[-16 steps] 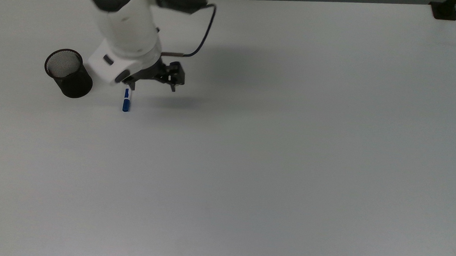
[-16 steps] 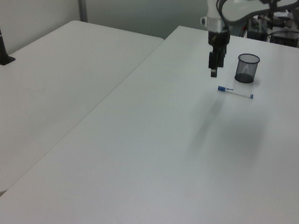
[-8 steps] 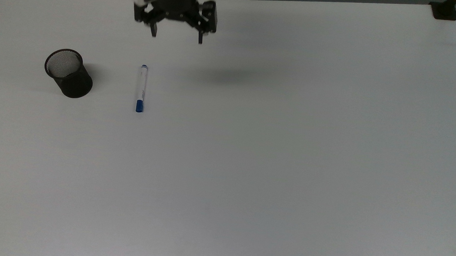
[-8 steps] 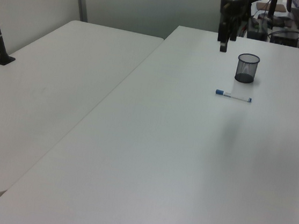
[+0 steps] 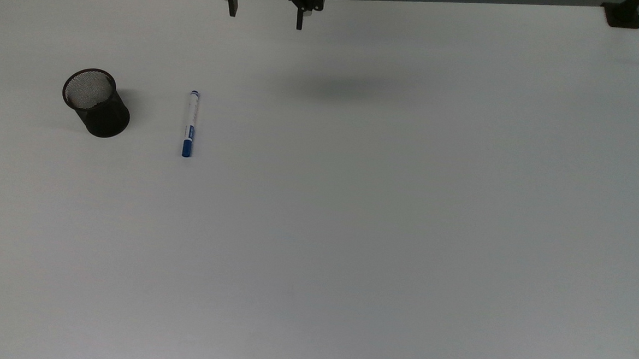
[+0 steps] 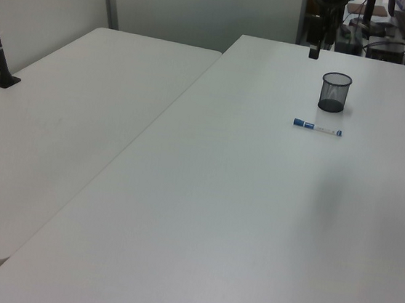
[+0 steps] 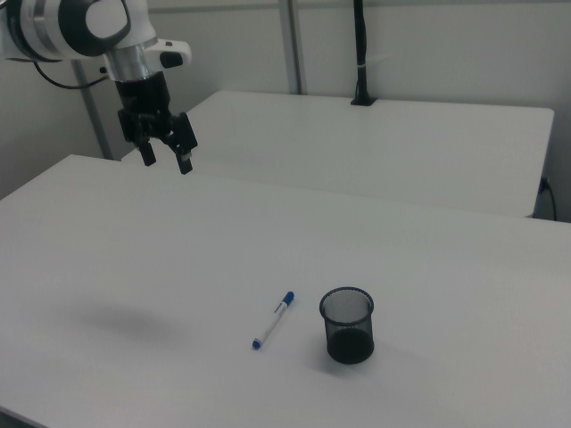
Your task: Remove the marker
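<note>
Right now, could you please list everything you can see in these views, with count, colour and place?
marker: one, white barrel with blue cap, blue end and blue label, lying flat on the table, to the right of the cup in the top view, not touching it.
mesh cup: one, black, standing upright near the top view's left edge.
table: one, white, under the marker and cup.
second table: one, white, beside the first, on the left view's left.
black post: one, standing at the second table's far edge in the right view.
gripper: one, black, open, raised above the table's far edge, away from the marker, holding nothing.
</note>
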`<state>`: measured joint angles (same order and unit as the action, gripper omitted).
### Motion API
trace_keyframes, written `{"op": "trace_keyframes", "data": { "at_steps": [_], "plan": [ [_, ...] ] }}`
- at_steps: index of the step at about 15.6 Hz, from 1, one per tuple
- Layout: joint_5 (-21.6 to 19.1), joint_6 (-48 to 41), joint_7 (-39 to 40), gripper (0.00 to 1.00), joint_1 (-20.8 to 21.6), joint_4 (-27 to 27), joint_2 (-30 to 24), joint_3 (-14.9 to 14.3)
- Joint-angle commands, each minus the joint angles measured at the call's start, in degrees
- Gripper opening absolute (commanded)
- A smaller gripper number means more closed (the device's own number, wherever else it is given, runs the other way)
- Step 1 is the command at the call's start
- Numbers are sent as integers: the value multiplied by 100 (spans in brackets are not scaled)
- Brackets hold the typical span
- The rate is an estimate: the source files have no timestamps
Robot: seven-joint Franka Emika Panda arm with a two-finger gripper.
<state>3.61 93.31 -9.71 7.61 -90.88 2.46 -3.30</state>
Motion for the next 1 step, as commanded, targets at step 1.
{"op": "trace_keyframes", "data": {
  "at_steps": [1],
  "plan": [
    [52,39,-92,100,66,-176,-105,-83]
  ]
}}
